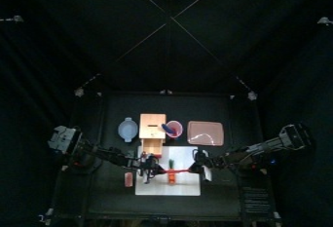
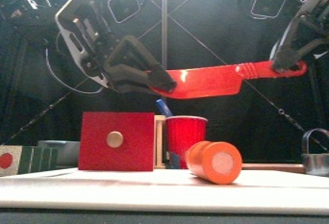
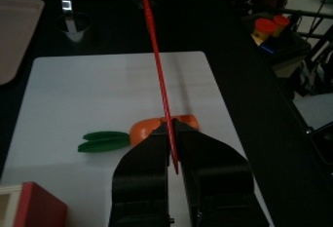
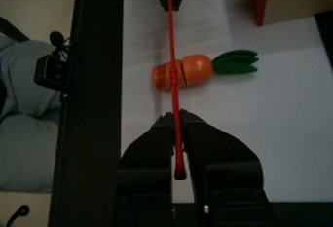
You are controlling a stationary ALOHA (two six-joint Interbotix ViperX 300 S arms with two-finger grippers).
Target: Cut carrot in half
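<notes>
The carrot [image 3: 159, 126] is a short orange toy with green leaves [image 3: 99, 141], lying on the white board [image 3: 78, 85]. It also shows in the right wrist view [image 4: 185, 71] and, end-on, in the front view [image 2: 214, 161]. A red knife [image 2: 206, 79] hangs level above it, held at both ends. My left gripper [image 2: 152, 78] is shut on the blade end, and my right gripper [image 2: 291, 66] is shut on the handle. In both wrist views the knife is a thin red line [image 3: 156, 56] running from the jaws [image 4: 177, 124] over the carrot.
Behind the board stand a red box with a round knob [image 2: 115, 141], a red cup [image 2: 188, 132] with a blue stick in it, and a metal object [image 2: 316, 151] at the right. In the top view, a pinkish tray [image 1: 205, 132] and a pale bluish item [image 1: 127, 129] lie at the back.
</notes>
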